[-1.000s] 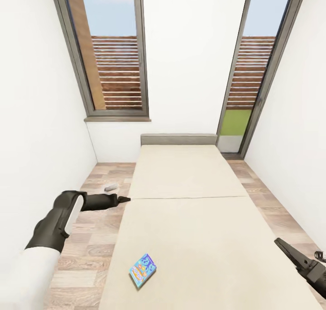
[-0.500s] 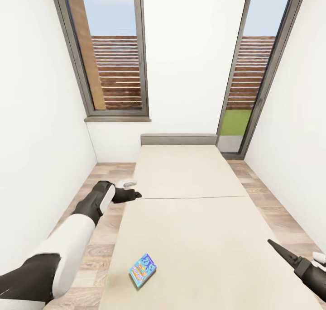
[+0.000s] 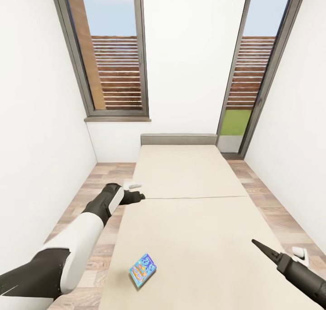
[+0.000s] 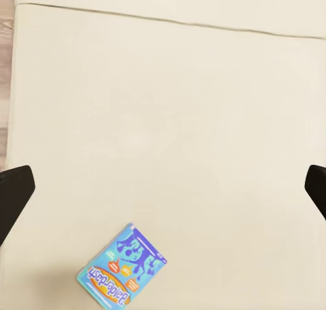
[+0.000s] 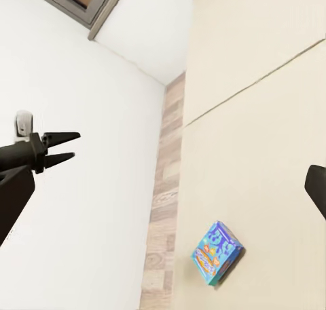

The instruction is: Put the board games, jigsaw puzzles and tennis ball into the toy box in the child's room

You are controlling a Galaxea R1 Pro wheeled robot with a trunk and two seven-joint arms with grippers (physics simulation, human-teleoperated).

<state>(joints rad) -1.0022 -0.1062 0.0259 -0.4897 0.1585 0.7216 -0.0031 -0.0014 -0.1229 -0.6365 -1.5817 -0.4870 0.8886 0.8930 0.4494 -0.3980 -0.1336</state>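
A blue board game [image 3: 142, 269] lies flat on the bed [image 3: 190, 228], low in the head view and a little left of centre, close to the mattress's left edge and clear of both arms. Its long axis runs diagonally, from lower left to upper right of that frame. The left end effector [image 3: 138, 196] hangs above the bed's left edge near the seam between the two mattress halves, so the box sits below it in the frame, back toward the robot; the left wrist view looks straight down on the box [image 4: 126, 268] with the fingers spread wide at either side and nothing between them. The right end effector [image 3: 259, 246] points in from the lower right, empty, though I cannot tell how far it is parted. The left arm looks the nearer one, and better lined up over the box.
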